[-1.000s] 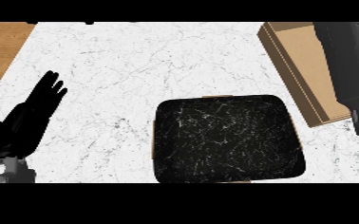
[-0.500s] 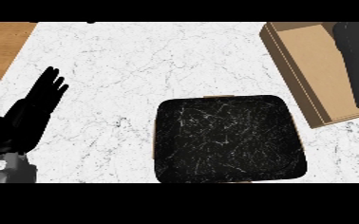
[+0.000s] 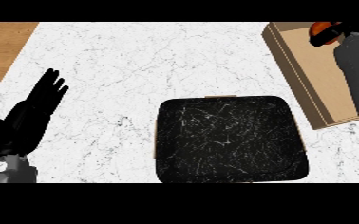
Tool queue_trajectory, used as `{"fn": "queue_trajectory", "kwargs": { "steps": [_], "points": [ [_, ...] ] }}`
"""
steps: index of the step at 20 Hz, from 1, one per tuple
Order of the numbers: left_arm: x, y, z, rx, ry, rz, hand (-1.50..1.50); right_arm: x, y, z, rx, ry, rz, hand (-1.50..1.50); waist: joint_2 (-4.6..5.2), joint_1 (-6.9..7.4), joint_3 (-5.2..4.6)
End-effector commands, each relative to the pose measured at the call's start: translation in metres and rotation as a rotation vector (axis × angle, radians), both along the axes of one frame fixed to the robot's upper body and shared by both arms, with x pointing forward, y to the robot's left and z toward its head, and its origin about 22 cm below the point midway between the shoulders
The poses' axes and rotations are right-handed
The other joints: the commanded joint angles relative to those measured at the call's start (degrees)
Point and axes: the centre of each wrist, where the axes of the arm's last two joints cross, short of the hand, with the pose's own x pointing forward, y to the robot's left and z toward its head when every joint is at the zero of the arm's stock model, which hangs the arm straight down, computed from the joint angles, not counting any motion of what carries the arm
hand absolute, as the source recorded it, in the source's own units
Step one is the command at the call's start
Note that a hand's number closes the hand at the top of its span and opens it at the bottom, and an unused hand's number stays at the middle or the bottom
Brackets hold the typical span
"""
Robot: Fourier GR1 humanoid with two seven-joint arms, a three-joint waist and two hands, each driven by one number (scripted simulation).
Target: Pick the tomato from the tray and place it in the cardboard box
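Looking near first and finding the left hand [image 3: 33, 116] resting at the left edge, fingers straight and open, holding nothing. Seeing the black tray [image 3: 231, 140] just ahead on the white counter [image 3: 140, 66], with no tomato lying on it. Looking farther to the right and finding the cardboard box [image 3: 308, 76], open on top, sitting close beside the tray's far right corner. Finding the tomato [image 3: 324, 27] at the far end, over the box, only partly showing as a bit of orange. Seeing the right hand [image 3: 324, 41] curling its dark fingers round the tomato, gripping it. Judging the job as nearly done, with only the putting down left. Doing it well probably meaning bringing the tomato low inside the box walls before opening the fingers, so not letting it bounce or roll out. Aiming for the middle of the box floor, away from the edges. Opening the fingers slowly, then lifting the hand straight up without bumping the box wall. Leaving the left hand where it is, well away from the box.
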Motion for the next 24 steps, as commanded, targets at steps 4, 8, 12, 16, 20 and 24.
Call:
{"fn": "queue_trajectory", "kwargs": {
  "steps": [4,8,12,16,20,24],
  "points": [
    [-0.006,-0.015,-0.006,-0.006,-0.010,-0.004,0.00,-0.013,-0.029,-0.034,0.119,0.089,-0.039,-1.50,0.15,0.39,0.04],
    [-0.004,-0.007,-0.006,-0.021,0.014,-0.004,0.00,-0.016,-0.036,-0.030,0.165,-0.023,0.049,-1.50,0.00,0.02,0.04],
    [-0.001,0.004,0.003,-0.007,0.011,0.002,0.00,-0.013,-0.017,-0.038,0.267,-0.315,-0.001,-1.50,-0.23,-0.56,0.10],
    [-0.008,-0.005,-0.008,-0.006,0.004,0.015,0.00,-0.018,-0.046,-0.001,0.375,-0.538,-0.066,-1.50,-0.42,-0.97,0.08],
    [-0.004,-0.001,-0.014,0.001,0.024,0.036,0.00,-0.033,-0.059,-0.021,0.444,-0.637,-0.108,-1.50,-0.72,-2.13,-0.03],
    [-0.002,0.002,0.007,-0.002,0.034,0.031,0.00,-0.062,-0.100,-0.025,0.464,-0.669,-0.113,-1.50,-0.83,-2.17,-0.02]
  ]
}}
